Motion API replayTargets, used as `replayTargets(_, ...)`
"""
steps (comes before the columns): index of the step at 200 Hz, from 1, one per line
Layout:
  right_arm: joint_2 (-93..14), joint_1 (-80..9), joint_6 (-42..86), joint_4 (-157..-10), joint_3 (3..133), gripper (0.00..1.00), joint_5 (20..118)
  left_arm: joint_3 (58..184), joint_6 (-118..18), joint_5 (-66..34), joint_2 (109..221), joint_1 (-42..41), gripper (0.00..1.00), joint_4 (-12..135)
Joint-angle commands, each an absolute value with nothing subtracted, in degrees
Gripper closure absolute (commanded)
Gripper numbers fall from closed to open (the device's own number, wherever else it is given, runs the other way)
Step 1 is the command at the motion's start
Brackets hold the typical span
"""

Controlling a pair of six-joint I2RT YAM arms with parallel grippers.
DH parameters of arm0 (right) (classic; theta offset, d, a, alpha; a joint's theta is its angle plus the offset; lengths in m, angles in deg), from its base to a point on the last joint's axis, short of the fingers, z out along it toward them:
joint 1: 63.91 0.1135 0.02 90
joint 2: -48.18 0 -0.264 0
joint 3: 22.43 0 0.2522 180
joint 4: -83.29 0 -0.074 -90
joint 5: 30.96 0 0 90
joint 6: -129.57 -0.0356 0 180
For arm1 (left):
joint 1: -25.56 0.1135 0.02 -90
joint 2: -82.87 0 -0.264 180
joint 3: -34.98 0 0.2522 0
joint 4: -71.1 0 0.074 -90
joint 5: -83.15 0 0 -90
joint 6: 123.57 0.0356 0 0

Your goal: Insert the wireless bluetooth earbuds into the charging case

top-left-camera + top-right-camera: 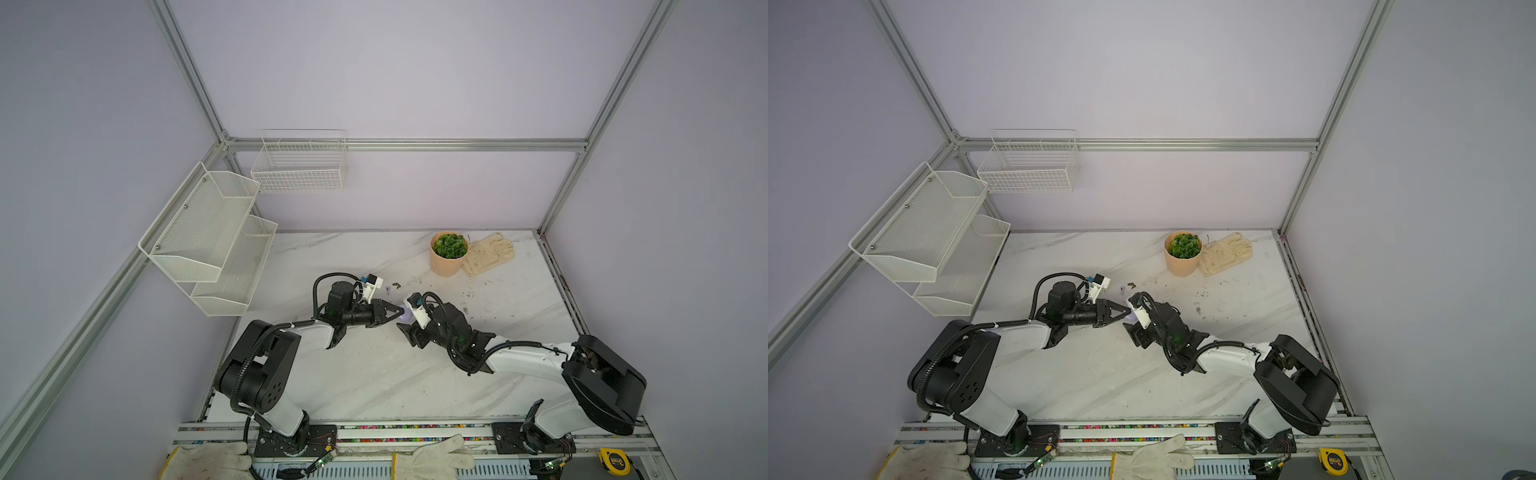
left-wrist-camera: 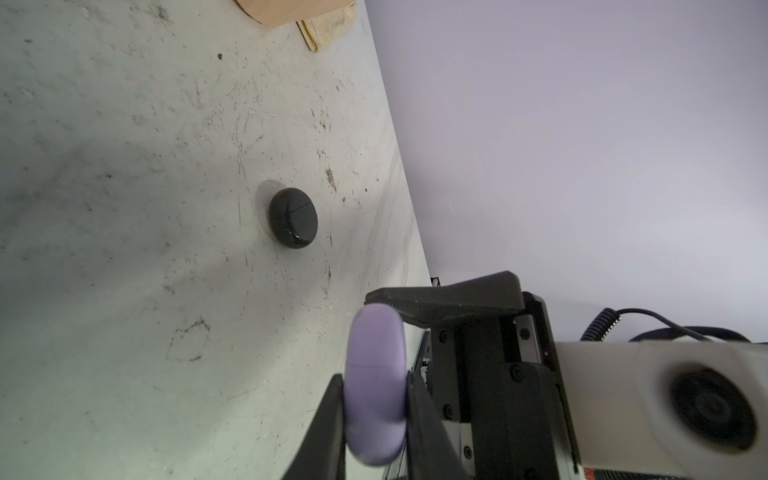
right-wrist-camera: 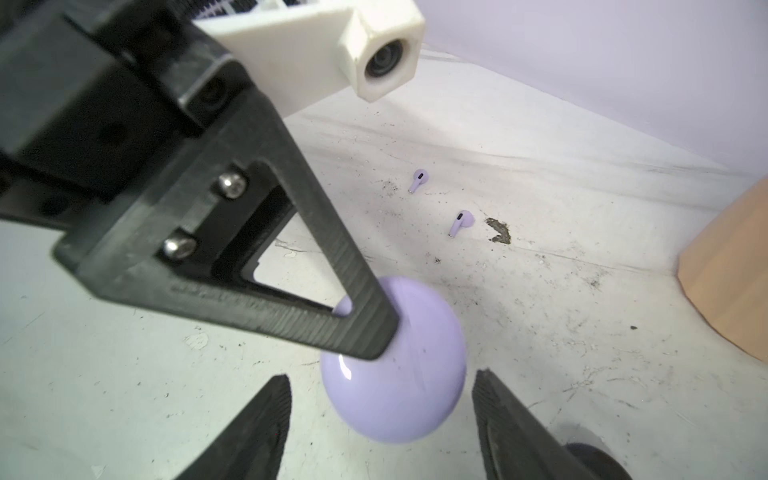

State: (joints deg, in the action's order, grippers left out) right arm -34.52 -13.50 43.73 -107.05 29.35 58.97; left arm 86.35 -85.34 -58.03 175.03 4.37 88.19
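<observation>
Pinched in left gripper (image 2: 375, 378), mid-table: closed lilac charging case (image 3: 399, 399), mostly hidden behind right wrist camera in both top views. Spread either side of it, not touching: right gripper (image 3: 380, 376). Lying farther back near brownish debris (image 3: 500, 231): lilac earbud (image 3: 419, 179), second lilac earbud (image 3: 461, 222). Resting shut farther right, unseen from above: black case (image 2: 293, 217).

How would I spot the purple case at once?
On the marble table, look where the two arms meet, near the peach plant pot. The lilac case is the glossy round pebble in the left arm's jaws: far bigger than the stemmed lilac earbuds, and not black like the other case.
</observation>
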Motion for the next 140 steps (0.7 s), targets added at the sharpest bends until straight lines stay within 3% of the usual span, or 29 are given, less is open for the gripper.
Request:
replayTargets(1,-27.2,-13.4,41.1,-99.2,31.2,0.25,59.5,85.5,-85.2,-58.6,173.7,4.1,0.91,91.9)
replayTargets(47,-14.1,-14.5,36.5,-87.6,34.3,0.24,60.4,86.0,-82.9,-57.4,172.4,4.1,0.95,92.2)
replayTargets(140,-13.4,-23.7,35.6,-84.2,36.6,0.26,71.3,87.4,-76.1,-54.4,169.8,0.2,1.00,94.3)
